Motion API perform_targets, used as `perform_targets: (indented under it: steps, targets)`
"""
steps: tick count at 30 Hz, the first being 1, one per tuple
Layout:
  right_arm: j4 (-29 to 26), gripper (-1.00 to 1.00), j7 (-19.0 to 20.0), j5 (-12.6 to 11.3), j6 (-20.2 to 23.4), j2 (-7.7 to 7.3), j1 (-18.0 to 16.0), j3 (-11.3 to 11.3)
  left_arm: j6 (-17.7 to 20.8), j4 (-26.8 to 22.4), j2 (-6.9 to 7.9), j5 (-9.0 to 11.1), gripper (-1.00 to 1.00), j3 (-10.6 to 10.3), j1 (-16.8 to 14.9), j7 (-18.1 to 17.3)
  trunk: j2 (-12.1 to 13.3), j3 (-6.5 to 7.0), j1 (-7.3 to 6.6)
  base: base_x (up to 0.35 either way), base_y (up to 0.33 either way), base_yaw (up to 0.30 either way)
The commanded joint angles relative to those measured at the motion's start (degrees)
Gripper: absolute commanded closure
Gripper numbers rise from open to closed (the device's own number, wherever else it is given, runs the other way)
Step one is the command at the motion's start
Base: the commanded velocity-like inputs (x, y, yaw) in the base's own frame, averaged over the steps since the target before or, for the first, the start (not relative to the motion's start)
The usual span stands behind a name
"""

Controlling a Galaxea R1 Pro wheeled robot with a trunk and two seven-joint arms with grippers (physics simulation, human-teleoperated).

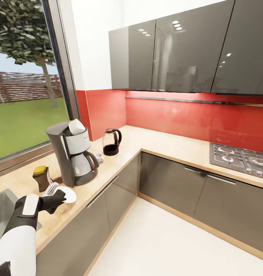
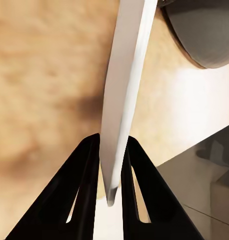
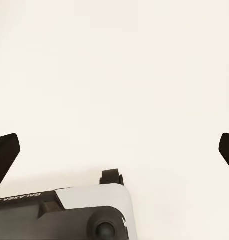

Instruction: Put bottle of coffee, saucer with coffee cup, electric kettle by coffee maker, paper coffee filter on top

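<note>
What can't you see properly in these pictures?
- Head view: the coffee cup is mostly hidden behind the coffee maker.
- Head view: the left gripper covers part of the saucer, so whether it touches the kitchen countertop can't be told.
- Left wrist view: the saucer is cut off by the edge.
- Right wrist view: the right gripper fingertips run off both sides.

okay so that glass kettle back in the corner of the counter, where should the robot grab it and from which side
Grip the electric kettle by its black loop handle, which juts out on the side away from the coffee maker. Coming from that open side, over the bare kitchen countertop, looks best. The body is rounded glass, likely wide and slippery for two fingers, while the upright loop offers a narrow bar to close on.
</note>
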Motion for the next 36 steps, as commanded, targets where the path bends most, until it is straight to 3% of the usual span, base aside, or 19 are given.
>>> perform_targets:
  steps: [1,23,36]
  targets:
    - [0.1,-1.00,0.3,-0.6,-0.2,-0.02,-0.1,0.2,0.2,-0.1,0.00,0.6,1.00,0.1,-0.1,0.6,-0.1,-0.13,0.04,0.000,0.000,0.000]
    - [0.1,-1.00,0.3,-0.6,-0.2,-0.02,-0.1,0.2,0.2,-0.1,0.57,0.5,1.00,0.2,1.1,1.1,-0.1,-0.13,0.04,0.038,0.000,0.000]
    - [0.1,-1.00,0.2,-0.6,-0.2,-0.02,-0.1,0.2,0.2,-0.6,2.47,0.6,1.00,0.2,1.2,1.2,-0.1,-0.13,0.04,0.003,0.000,0.000]
